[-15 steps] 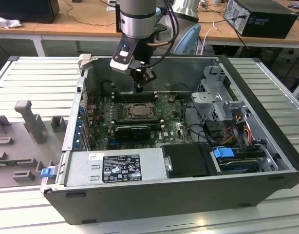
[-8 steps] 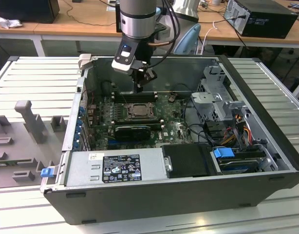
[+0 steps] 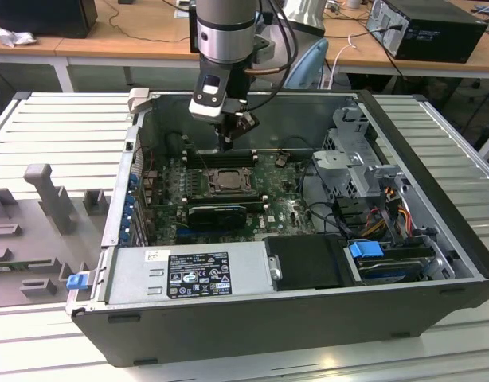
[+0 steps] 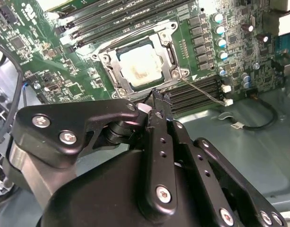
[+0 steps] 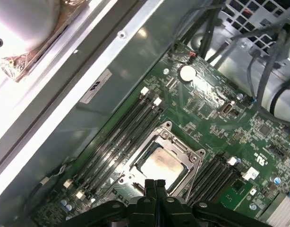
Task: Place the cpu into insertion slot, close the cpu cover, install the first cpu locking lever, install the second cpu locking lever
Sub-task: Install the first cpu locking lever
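The cpu (image 4: 140, 68) lies pale face up in the insertion slot (image 3: 226, 181) on the green board; it also shows in the first wrist view (image 5: 161, 163). The cpu cover (image 4: 171, 56) lies flat around it as a metal frame, also seen in the first wrist view (image 5: 183, 152). A thin locking lever (image 4: 204, 91) sticks out from one socket corner across the memory slots. My gripper (image 3: 226, 146) hangs just above the socket's far edge. Its fingertips are pressed together with nothing between them in both wrist views (image 4: 157, 98) (image 5: 154, 185).
Long black memory slots (image 5: 126, 130) flank the socket on both sides. A black card (image 3: 217, 213) lies in front of it. The power supply (image 3: 189, 274), a drive cage (image 3: 360, 171) with cables, and the case walls (image 3: 252, 111) enclose the board.
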You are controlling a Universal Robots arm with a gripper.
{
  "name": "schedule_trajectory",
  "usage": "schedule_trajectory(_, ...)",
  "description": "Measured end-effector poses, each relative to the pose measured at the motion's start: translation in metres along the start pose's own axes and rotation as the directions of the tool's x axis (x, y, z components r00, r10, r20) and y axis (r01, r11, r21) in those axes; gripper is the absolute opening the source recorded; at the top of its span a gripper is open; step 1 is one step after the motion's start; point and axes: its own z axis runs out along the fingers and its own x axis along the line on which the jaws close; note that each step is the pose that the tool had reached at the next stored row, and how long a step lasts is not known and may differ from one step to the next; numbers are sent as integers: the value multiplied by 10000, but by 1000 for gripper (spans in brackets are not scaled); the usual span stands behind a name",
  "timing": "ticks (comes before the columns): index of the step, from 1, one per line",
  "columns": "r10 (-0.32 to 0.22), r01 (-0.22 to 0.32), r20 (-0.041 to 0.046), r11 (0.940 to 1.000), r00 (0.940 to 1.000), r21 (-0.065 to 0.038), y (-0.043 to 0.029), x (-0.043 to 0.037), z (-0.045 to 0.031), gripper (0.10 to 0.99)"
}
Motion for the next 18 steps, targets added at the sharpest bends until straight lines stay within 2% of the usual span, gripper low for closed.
schedule_trajectory(8, -886, 887, -56, 9961, 9960, 20, 0, 0, 0, 106)
schedule_trajectory(18, -1387, 1387, -88, 9903, 9903, 30, 0, 0, 0, 106)
